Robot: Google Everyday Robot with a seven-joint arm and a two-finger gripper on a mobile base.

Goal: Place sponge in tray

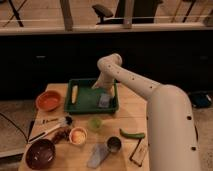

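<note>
The dark green tray [86, 107] stands at the back middle of the wooden table. The small pale blue-grey sponge [104, 100] lies inside the tray at its right side. My gripper [102, 89] hangs over the tray's right half, just above the sponge, at the end of the white arm [135, 82] that reaches in from the right. A yellow corn cob [74, 93] lies in the tray's left part.
An orange bowl [48, 100] sits left of the tray. In front are a green cup [95, 123], a small bowl [78, 135], a dark brown bowl [40, 153], a brush [47, 127], a grey-blue elongated object [98, 155], a metal cup [114, 144], a green pepper [131, 134] and a dark packet [138, 152].
</note>
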